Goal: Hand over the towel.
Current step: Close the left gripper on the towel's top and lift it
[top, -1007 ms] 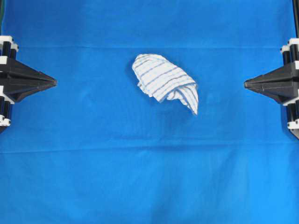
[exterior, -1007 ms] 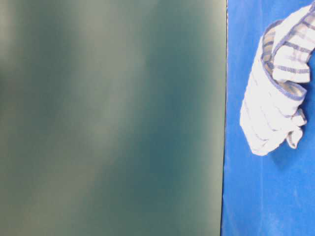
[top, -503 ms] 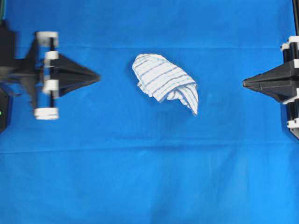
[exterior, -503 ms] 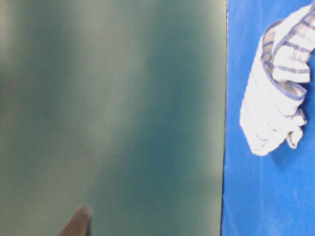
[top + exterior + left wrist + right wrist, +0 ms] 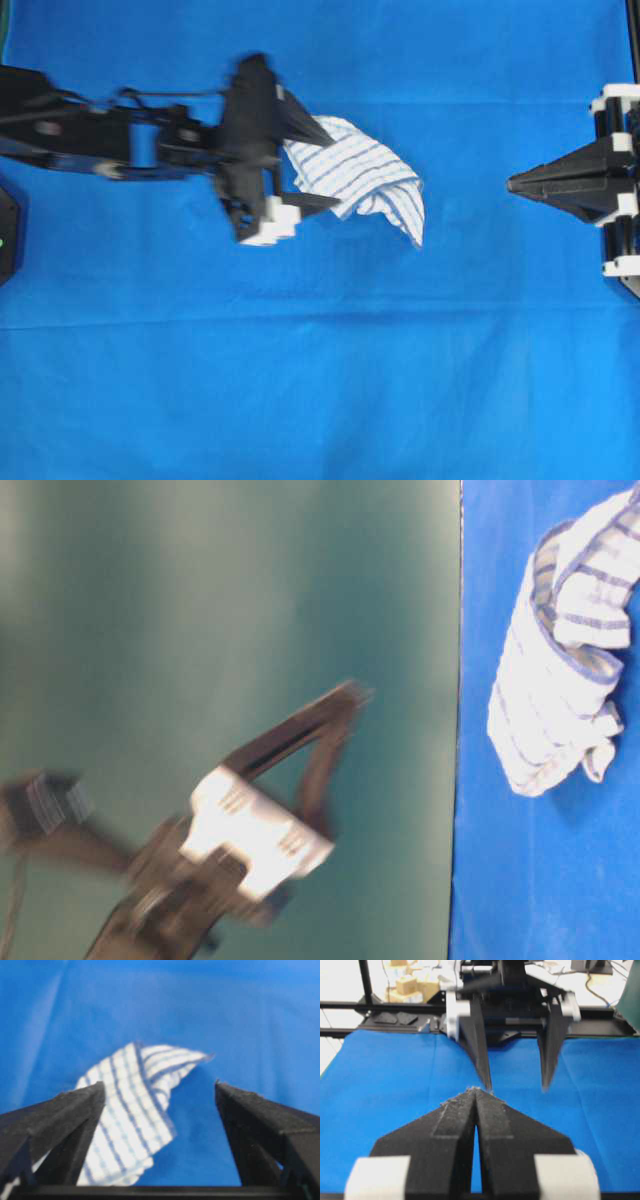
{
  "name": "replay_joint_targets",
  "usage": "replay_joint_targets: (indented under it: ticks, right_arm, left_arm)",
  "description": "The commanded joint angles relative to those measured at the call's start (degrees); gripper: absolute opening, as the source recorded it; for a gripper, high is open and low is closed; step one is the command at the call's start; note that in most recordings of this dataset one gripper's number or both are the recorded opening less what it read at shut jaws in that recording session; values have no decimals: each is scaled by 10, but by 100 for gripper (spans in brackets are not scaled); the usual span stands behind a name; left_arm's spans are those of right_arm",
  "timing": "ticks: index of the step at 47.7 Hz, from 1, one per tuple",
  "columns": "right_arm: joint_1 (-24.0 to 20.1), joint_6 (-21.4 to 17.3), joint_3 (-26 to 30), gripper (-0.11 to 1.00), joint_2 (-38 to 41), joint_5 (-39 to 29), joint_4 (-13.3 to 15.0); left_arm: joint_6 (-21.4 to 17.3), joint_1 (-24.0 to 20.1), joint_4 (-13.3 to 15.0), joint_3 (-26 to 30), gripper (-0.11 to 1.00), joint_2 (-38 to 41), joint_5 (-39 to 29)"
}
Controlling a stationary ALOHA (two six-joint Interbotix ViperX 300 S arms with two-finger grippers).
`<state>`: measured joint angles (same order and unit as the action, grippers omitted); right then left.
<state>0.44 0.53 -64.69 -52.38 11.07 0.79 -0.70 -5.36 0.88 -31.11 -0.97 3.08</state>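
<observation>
Because the small white towel with thin blue-grey stripes (image 5: 360, 180) lies crumpled in a loose mound near the middle of the blue-cloth-covered surface (image 5: 320, 380), it offers raised folds that a sideways approach can bite, and that seems to be why the left gripper (image 5: 308, 165) comes at it on a downward slant from nine o'clock. Its jaws are spread wide and hold nothing; in the overhead view one black finger lies over the towel's nine o'clock edge and the other sits just beside the fold toward six o'clock, so the bundle's near end appears partly between them. From the wrist view the striped cloth fills the gap nearer one finger than the other. Over at three o'clock, well apart from the towel, the right gripper (image 5: 512, 184) waits with its jaws pressed together and empty, pointed inward, presumably parked there to receive the cloth once it is lifted.
</observation>
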Motion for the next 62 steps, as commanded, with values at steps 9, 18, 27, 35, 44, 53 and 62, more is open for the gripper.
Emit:
replay_joint_targets:
  ticks: [9,18,27,35,44,53,62]
  right_arm:
    - [1,-1,4,0,26,2,1]
    - [1,-1,3,0,34,2,1]
    - [1,-1,3,0,35,2,3]
    - [1,-1,3,0,35,1,4]
    - [1,-1,3,0,37,1,4]
    - [1,-1,3,0,39,2,4]
    - [1,-1,3,0,40,1,4]
  left_arm:
    - [1,-8,1,85,93,140,-20]
    - [0,-6,1,130,94,222,-21]
    - [-1,-12,1,143,94,257,-23]
    - [-1,-15,0,138,93,256,-31]
    - [-1,-15,1,140,67,242,-60]
    - [-2,-15,0,134,15,195,-59]
    - [0,-11,1,110,10,111,-62]
